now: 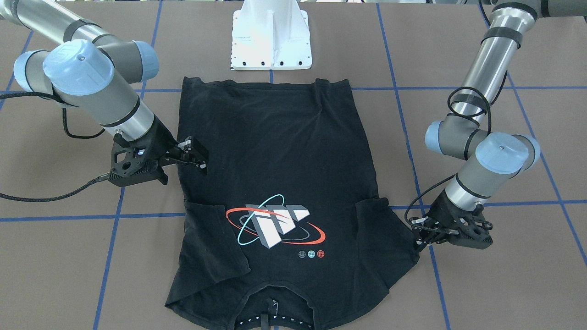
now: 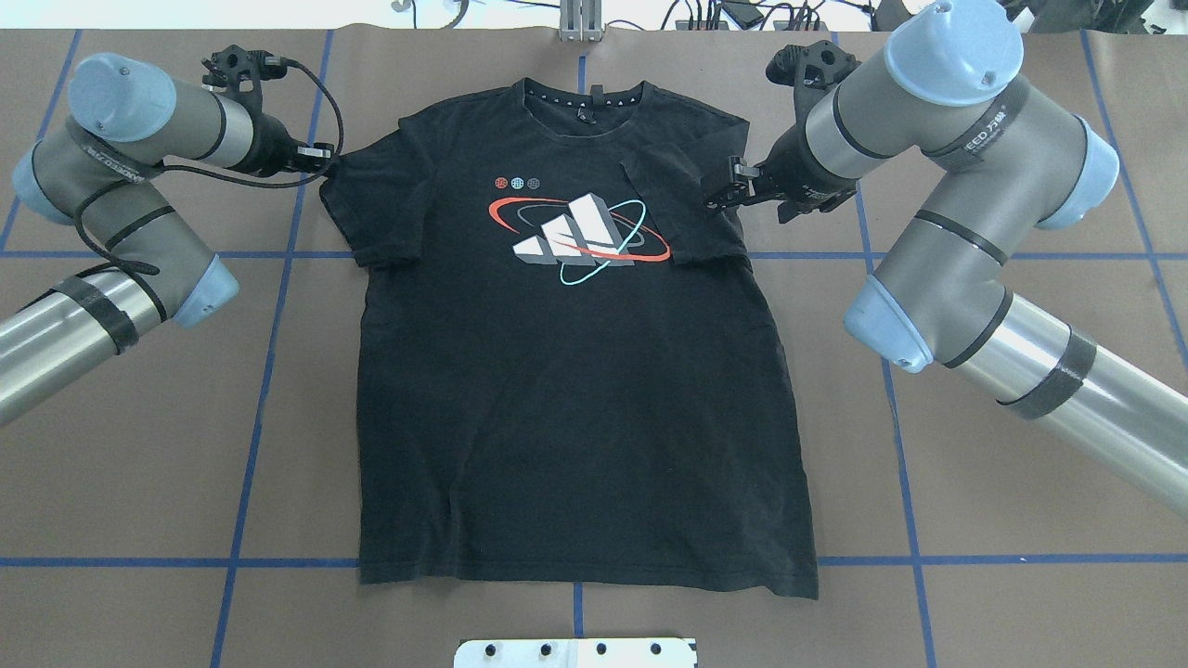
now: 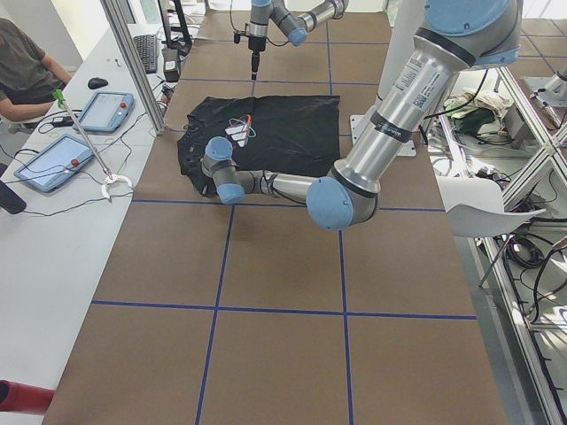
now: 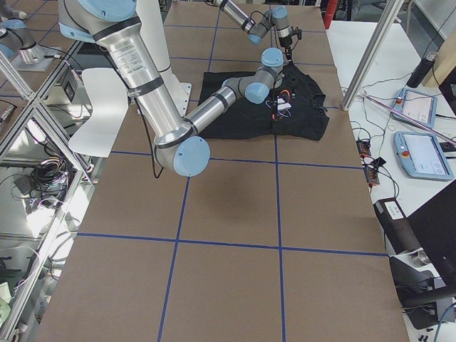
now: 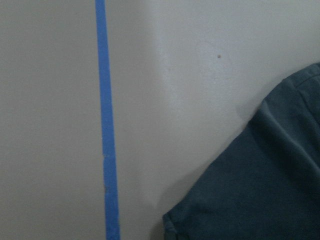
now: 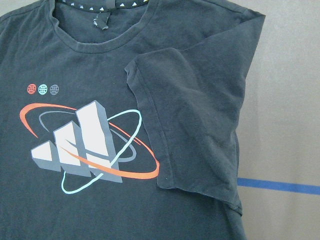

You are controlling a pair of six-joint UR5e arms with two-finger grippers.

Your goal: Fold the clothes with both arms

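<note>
Our right gripper hangs with its fingers spread just above the folded sleeve of the black T-shirt; the left gripper sits low at the outer edge of the other sleeve, its fingers shut, and we cannot tell whether they are pinching cloth.

The right wrist view shows most closely how the fold lies: the sleeve is turned in over the chest, its hem meeting the edge of the graphic. The left wrist view gives just a corner of cloth beside a blue tape line, with no fingers.

The shirt lies flat and front up on the brown table; its hem is near the white pedestal but apart from it, and its collar is at the far side.

The side views add an operator seated at a desk with tablets along the table's far edge; metal frames and cables stand behind the robot.

Brown surface shows on both sides of the shirt, and a long stretch runs toward each end of the table.
</note>
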